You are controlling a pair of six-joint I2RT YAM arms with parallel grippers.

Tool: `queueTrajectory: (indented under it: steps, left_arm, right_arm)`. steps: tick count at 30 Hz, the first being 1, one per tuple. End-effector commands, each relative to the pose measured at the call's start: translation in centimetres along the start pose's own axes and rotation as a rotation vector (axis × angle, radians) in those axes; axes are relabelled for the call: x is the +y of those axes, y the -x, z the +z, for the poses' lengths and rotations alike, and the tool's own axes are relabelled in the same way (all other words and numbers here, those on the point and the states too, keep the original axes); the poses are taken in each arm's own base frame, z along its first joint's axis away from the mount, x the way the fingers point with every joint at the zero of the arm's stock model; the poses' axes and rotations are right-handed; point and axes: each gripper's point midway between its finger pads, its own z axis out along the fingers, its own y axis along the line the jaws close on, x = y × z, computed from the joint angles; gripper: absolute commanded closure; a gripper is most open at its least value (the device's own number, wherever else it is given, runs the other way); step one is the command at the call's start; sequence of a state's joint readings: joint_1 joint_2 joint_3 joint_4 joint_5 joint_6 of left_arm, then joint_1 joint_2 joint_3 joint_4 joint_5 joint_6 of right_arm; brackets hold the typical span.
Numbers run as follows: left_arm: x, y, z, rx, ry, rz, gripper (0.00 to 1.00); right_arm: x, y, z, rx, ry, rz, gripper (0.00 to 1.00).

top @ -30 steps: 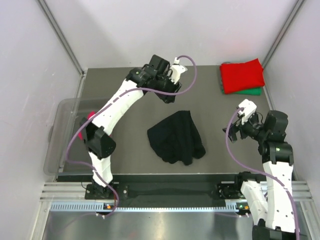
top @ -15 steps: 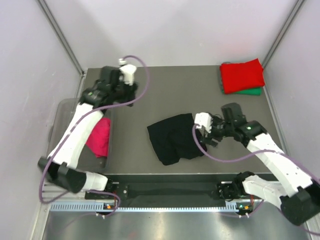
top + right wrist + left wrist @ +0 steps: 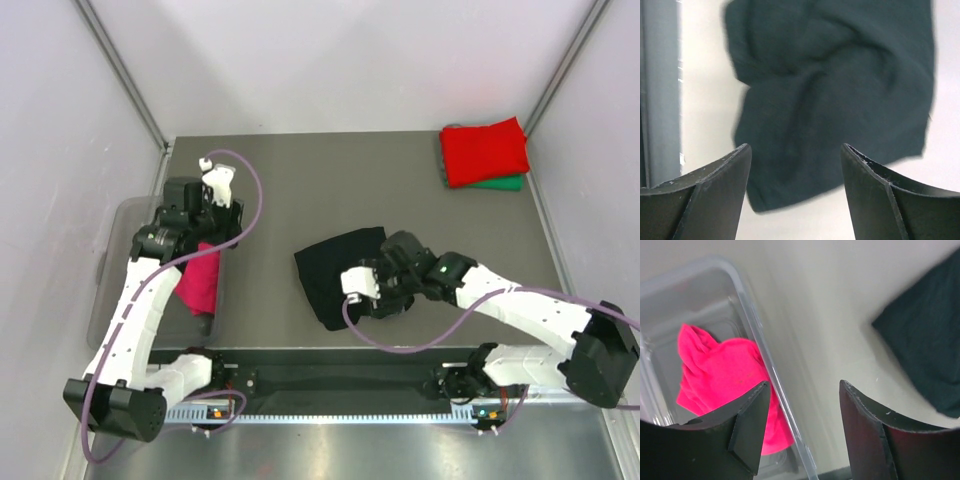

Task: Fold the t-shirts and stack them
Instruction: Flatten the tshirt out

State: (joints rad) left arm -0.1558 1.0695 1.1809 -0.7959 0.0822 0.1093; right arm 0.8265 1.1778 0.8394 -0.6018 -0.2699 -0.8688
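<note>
T-shirts are lying in three places around me. The black t-shirt [image 3: 330,275] is sitting crumpled on the dark table [image 3: 300,190], close to the front edge and roughly midway across. I am holding my right gripper [image 3: 796,147] over the near right part of it, fingers spread wide with nothing between them. In the right wrist view the rumpled dark cloth is filling most of the space beyond my fingertips, a little blurred. I cannot tell whether the tips are touching the cloth.

The magenta t-shirt [image 3: 720,380] is lying bunched inside the clear plastic bin [image 3: 115,270] that is standing against the table's left edge. I am hanging my left gripper [image 3: 802,385] above the bin's right rim, and it too is gaping wide and carrying nothing. In the left wrist view one finger is showing over the magenta cloth and the other over bare table, with the rim running between them.

The red t-shirt [image 3: 484,150] is resting folded in the far right corner of the table. It is lying on top of the green t-shirt [image 3: 500,183], whose edge is peeking out along the near side.
</note>
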Motion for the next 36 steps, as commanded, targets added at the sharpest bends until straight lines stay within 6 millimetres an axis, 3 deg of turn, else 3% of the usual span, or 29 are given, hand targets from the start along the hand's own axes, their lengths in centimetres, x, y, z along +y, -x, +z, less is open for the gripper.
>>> queueTrajectory:
  steps: [1, 5, 11, 15, 19, 22, 23, 26, 31, 35, 36]
  left_arm:
    - [0.4, 0.1, 0.0, -0.045, 0.014, 0.031, 0.38]
    - [0.9, 0.8, -0.4, -0.065, 0.030, 0.023, 0.38]
    - [1.2, 1.3, -0.5, -0.074, 0.030, 0.002, 0.38]
    - [1.1, 1.5, -0.8, -0.082, 0.022, -0.008, 0.38]
    - [1.1, 1.6, -1.4, -0.089, 0.026, -0.005, 0.38]
    - [1.1, 1.6, -1.6, -0.094, 0.025, 0.001, 0.38]
    - [1.1, 1.6, -1.7, -0.095, 0.026, -0.001, 0.38]
    - [1.0, 1.6, -1.6, -0.093, 0.021, 0.001, 0.38]
    - [0.3, 2.3, -1.6, -0.099, -0.027, 0.014, 0.38]
    - [-0.9, 4.3, -1.2, -0.103, -0.113, 0.016, 0.39]
    - [-1.0, 4.6, -1.0, -0.096, -0.120, 0.015, 0.39]
  right_arm:
    - [0.7, 1.8, 1.2, -0.029, -0.004, -0.062, 0.29]
    - [3.7, 2.5, 3.1, -0.009, 0.085, -0.126, 0.25]
    - [5.7, 2.8, 5.7, 0.046, 0.133, -0.188, 0.23]
    - [5.5, 2.0, 7.5, 0.109, 0.093, -0.209, 0.28]
    - [3.6, 1.7, 7.6, 0.147, -0.009, -0.213, 0.44]
    - [1.6, 1.8, 6.5, 0.182, -0.112, -0.236, 0.60]
    - [0.8, 2.2, 5.9, 0.172, -0.154, -0.238, 0.74]
    - [-1.4, 2.1, 4.1, 0.199, -0.276, -0.273, 1.00]
    - [-5.6, 3.7, -0.1, 0.170, -0.448, -0.272, 1.00]
    - [-12.1, 6.5, -6.3, 0.100, -0.601, -0.156, 1.00]
    - [-12.4, 6.9, -6.7, 0.075, -0.586, -0.112, 1.00]
